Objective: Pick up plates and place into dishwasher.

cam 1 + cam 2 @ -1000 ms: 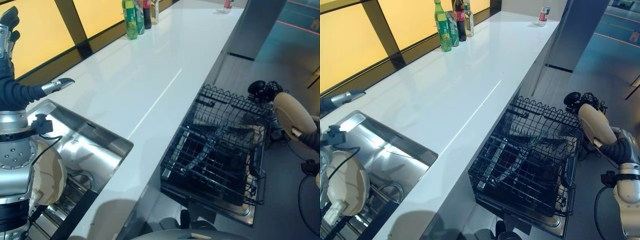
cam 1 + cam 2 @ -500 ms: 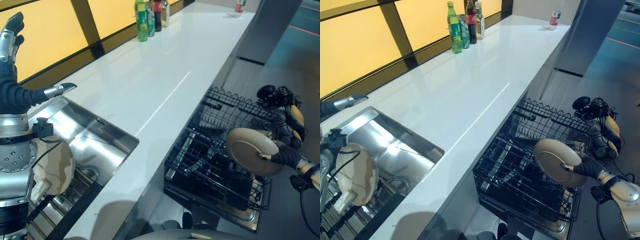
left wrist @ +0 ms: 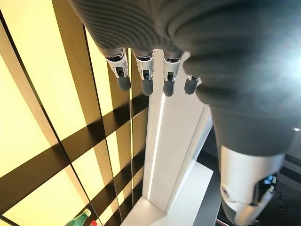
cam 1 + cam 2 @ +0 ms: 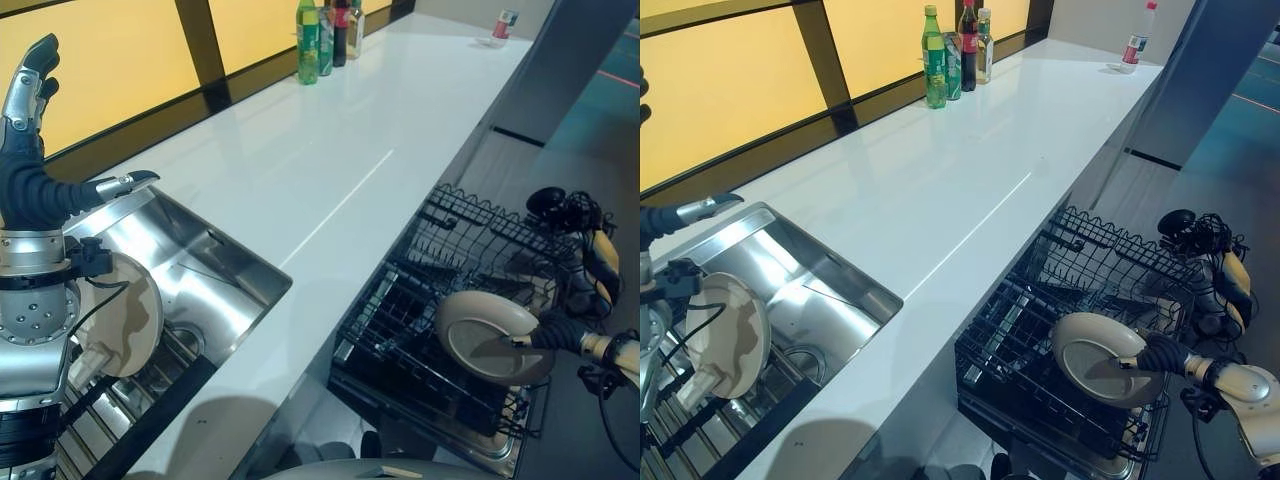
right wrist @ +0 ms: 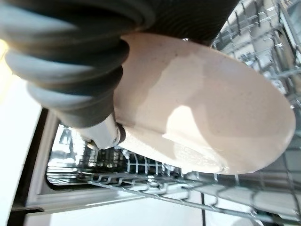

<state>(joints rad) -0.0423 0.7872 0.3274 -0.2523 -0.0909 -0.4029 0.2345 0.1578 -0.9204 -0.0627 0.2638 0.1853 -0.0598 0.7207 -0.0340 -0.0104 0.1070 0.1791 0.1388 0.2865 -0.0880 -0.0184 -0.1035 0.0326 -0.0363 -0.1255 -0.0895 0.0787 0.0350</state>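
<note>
Right eye view: bottles (image 4: 956, 55) (labels unreadable)

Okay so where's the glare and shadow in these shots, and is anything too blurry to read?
Eye views: a bright streak of glare runs along the white countertop; the right hand casts a shadow on its plate. Right wrist view: the plate shows soft shadow patches, and the hand's cover is blurred from closeness. Left wrist view: the left hand is backlit by yellow panels, with flare at the edge.

sink (image 4: 830, 300) left – rack (image 4: 1080, 330) right, plate (image 4: 1095, 358) over rack
</note>
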